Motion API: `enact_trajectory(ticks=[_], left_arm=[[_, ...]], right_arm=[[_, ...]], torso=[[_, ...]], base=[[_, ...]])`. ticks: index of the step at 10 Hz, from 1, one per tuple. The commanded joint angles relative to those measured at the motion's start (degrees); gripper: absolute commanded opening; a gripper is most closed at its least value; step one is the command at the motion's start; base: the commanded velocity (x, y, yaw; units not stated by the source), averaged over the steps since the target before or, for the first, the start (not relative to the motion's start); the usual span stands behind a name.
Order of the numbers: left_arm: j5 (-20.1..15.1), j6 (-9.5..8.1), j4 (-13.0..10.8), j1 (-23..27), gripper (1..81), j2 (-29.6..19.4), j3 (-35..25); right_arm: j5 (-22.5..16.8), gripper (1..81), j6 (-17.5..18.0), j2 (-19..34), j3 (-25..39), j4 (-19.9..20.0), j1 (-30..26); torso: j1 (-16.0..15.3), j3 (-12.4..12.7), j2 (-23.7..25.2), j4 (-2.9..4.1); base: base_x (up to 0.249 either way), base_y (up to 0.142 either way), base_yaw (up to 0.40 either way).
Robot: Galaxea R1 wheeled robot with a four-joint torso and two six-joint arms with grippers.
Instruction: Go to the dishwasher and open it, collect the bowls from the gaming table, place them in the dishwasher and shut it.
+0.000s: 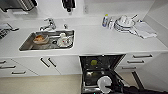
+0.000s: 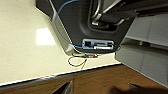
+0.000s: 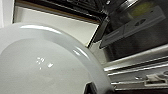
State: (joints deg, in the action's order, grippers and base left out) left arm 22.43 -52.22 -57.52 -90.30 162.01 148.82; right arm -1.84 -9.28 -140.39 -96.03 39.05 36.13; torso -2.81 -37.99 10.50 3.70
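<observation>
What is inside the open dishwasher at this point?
The dishwasher stands open, its interior dark. A yellow-green bowl sits toward the back. A white bowl over the lowered door covers part of the lower rack, so whatever lies under it cannot be seen.

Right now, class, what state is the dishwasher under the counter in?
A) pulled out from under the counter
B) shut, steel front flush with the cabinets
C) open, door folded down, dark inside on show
C: in the head view the dishwasher stands open, its door lowered and its dark interior showing below the white counter.
</observation>
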Motion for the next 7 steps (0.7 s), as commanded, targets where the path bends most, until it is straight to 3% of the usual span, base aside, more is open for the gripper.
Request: enact_trajectory(ticks=[1, 3, 6, 7], left_arm=[[-0.63, 4.15, -1.37, -6.08, 81.1, 4.02, 3.31], [-0.81, 4.24, -1.72, -6.6, 81.1, 6.75, 5.6], [-7.37, 4.24, -1.38, -6.52, 81.1, 10.43, 7.98], [-8.8, 4.15, -0.94, -6.52, 81.1, 10.96, 8.06]], right_arm=[[-5.28, 1.0, 2.5, -2.64, -4.51, 3.94, -9.97], [-6.51, 1.0, 3.83, -3.0, -4.69, 4.02, -13.13], [-7.74, 1.0, 5.93, -2.73, -4.69, 4.02, -16.92], [-7.83, 81.1, 6.99, -2.3, -4.69, 4.02, -17.01]], torso=[[0.0, 0.0, 0.0, 0.0], [0.0, 0.0, 0.0, 0.0], [0.0, 0.0, 0.0, 0.0], [0.0, 0.0, 0.0, 0.0]], base=[[0.0, 0.0, 0.0], [0.0, 0.0, 0.0], [0.0, 0.0, 0.0], [0.0, 0.0, 0.0]])
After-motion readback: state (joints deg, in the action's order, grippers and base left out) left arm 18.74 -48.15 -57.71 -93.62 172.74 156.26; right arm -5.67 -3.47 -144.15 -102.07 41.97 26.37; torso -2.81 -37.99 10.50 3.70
